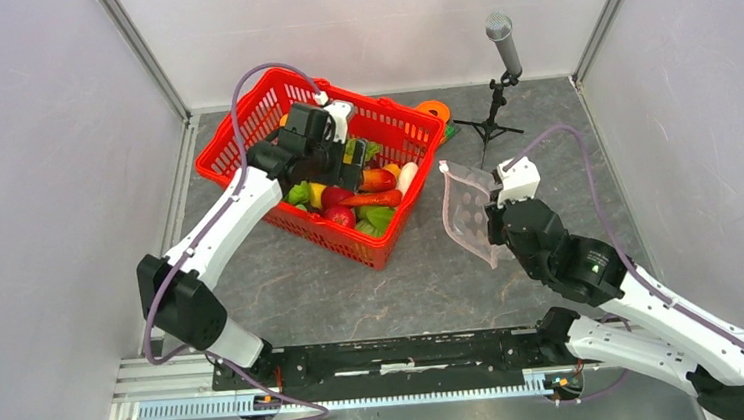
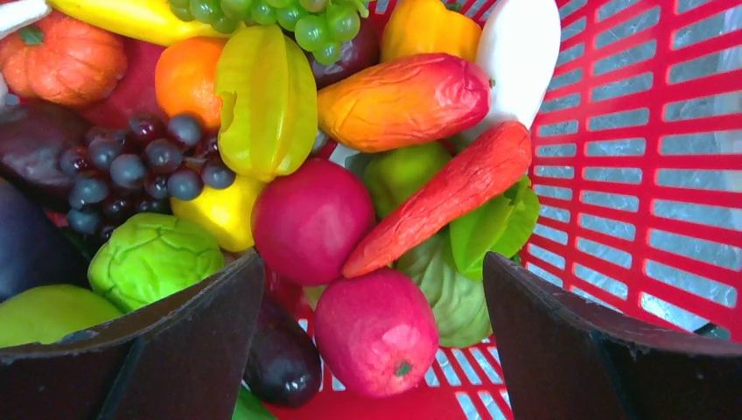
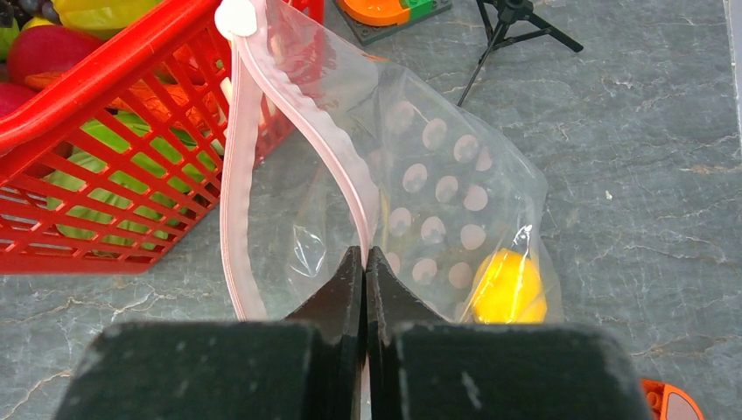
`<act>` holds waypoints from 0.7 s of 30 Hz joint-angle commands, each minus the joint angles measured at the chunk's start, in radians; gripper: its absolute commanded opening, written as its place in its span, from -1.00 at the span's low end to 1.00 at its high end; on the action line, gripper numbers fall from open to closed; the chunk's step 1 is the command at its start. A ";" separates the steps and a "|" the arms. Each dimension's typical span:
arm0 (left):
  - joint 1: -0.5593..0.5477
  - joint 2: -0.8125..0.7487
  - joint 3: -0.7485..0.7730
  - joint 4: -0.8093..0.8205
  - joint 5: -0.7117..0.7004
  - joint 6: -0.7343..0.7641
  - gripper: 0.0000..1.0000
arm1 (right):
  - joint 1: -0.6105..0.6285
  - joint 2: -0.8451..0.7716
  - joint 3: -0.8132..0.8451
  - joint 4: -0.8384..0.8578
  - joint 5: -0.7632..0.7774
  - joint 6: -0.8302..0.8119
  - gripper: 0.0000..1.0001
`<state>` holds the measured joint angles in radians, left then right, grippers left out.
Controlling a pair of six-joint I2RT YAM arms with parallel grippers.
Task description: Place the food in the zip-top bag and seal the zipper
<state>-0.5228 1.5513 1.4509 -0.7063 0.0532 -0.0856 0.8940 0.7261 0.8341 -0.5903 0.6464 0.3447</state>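
The food (image 1: 362, 196) fills a red mesh basket (image 1: 241, 120) at the back left. My left gripper (image 1: 354, 155) hangs open inside it. In the left wrist view its fingers (image 2: 175, 350) stand wide on either side of a round red fruit (image 2: 376, 332), beside an orange carrot (image 2: 446, 197) and a purple eggplant (image 2: 282, 363), touching none. The clear zip-top bag (image 1: 469, 212) is held up right of the basket, mouth open. My right gripper (image 3: 365, 254) is shut on one side of the pink zipper (image 3: 348, 175). A yellow fruit (image 3: 507, 284) lies inside the bag.
A microphone on a small tripod (image 1: 503, 49) stands at the back right. A flat orange e-shaped object (image 1: 433, 113) lies behind the basket. White walls close in the grey table (image 1: 354, 292) on three sides.
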 commanded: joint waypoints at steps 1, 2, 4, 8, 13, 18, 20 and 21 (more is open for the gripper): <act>-0.002 -0.032 0.036 -0.157 -0.023 0.024 1.00 | -0.002 -0.029 -0.007 0.044 -0.009 -0.003 -0.99; -0.002 -0.022 0.037 -0.187 -0.021 0.023 1.00 | -0.003 -0.034 -0.008 0.048 -0.009 -0.009 -0.99; -0.002 -0.004 0.025 -0.197 0.000 0.020 1.00 | -0.003 -0.040 -0.008 0.050 -0.010 -0.019 -0.99; -0.003 0.034 0.018 -0.223 0.035 0.019 1.00 | -0.002 -0.049 -0.007 0.053 -0.008 -0.041 -0.99; -0.011 0.066 0.009 -0.246 0.097 0.023 1.00 | -0.003 -0.056 -0.011 0.055 -0.006 -0.049 -0.98; -0.029 0.120 -0.016 -0.258 0.040 0.030 1.00 | -0.002 -0.055 -0.017 0.062 -0.009 -0.054 -0.98; -0.031 0.136 -0.018 -0.264 0.002 0.018 1.00 | -0.003 -0.052 -0.016 0.066 -0.012 -0.060 -0.98; -0.034 0.141 -0.014 -0.270 -0.017 0.016 1.00 | -0.002 -0.050 -0.015 0.068 -0.013 -0.062 -0.97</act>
<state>-0.5480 1.6615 1.4391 -0.9451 0.0898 -0.0845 0.8936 0.6781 0.8200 -0.5701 0.6373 0.3031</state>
